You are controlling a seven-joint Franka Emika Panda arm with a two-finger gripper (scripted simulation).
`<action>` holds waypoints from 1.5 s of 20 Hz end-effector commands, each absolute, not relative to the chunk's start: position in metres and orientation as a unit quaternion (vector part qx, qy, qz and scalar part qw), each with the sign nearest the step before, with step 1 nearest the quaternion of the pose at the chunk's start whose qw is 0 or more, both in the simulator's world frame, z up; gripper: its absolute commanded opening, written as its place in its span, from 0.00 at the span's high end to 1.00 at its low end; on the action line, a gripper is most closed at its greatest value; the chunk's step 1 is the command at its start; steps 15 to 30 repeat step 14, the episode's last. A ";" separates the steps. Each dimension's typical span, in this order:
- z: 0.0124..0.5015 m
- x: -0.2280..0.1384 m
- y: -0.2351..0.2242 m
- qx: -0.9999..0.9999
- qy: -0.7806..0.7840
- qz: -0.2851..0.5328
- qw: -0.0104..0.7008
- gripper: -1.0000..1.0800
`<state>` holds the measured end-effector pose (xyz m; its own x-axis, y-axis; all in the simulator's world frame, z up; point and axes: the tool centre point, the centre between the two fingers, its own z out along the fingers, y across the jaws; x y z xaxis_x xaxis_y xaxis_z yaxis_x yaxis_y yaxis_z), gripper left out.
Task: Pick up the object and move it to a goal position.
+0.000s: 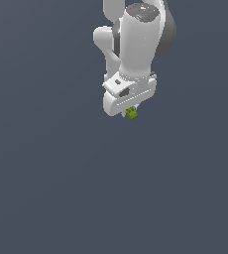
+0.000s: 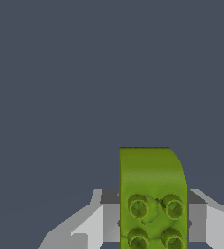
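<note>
plain grey backdrop; our gripper [image 1: 131,112] clamps the block [image 2: 152,197] between its fingers [image 2: 109,216]. we'd move smoothly, holding squeeze.

Pretty flat, even sim lighting in both views, no glare and no clear cast shadows on the dull slate background. The arm [image 1: 136,44] is brightest at upper centre of the exterior view, shaded grey along its right edge. Renders look soft and low-res; the block [image 2: 152,199] shows gentle shading.
</note>
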<state>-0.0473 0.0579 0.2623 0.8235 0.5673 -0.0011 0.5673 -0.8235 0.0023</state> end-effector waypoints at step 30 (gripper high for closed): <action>0.329 -0.070 0.096 0.955 0.297 0.000 0.000 1.00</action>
